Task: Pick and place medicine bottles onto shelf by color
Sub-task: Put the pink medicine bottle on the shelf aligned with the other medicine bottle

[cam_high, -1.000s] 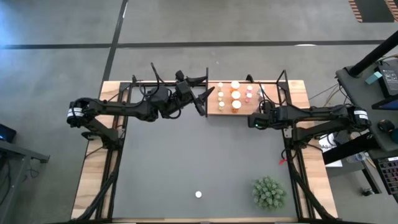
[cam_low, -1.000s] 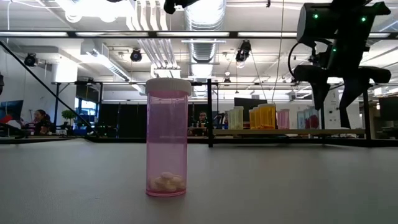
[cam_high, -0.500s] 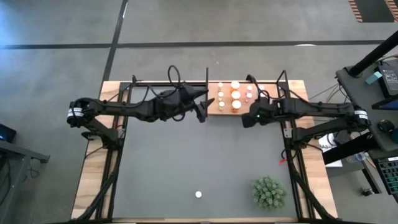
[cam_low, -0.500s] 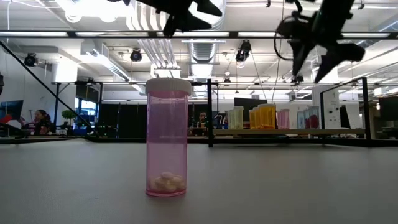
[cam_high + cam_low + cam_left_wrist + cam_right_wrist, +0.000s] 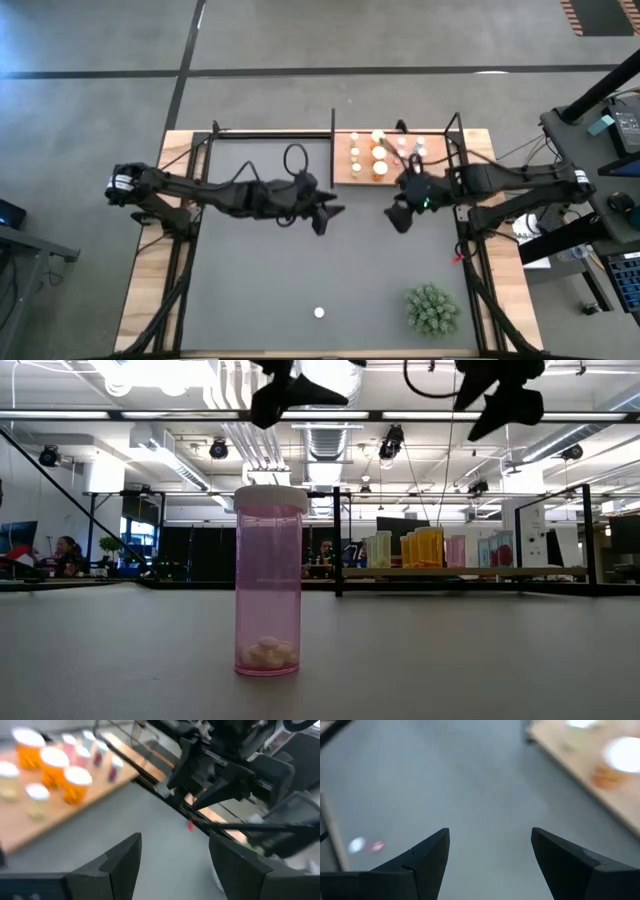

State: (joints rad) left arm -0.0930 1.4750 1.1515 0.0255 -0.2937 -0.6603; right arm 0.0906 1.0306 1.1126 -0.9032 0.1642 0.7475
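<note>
Both arms have pulled away from the shelf [image 5: 378,158] toward the middle of the dark grey mat [image 5: 260,280]. Relative to the shelf, the left end effector [image 5: 326,214] now hangs off its near left corner, fingers spread and empty; the right end effector [image 5: 398,214] hangs just in front of its near right edge, also spread and holding nothing. Orange, white, pale green and pink medicine bottles [image 5: 378,153] stand grouped on the shelf. One pink medicine bottle [image 5: 268,582] with a white cap stands upright well apart from the shelf, near the mat's front edge. A green spiky plant [image 5: 432,309] sits to that bottle's right on the desk.
</note>
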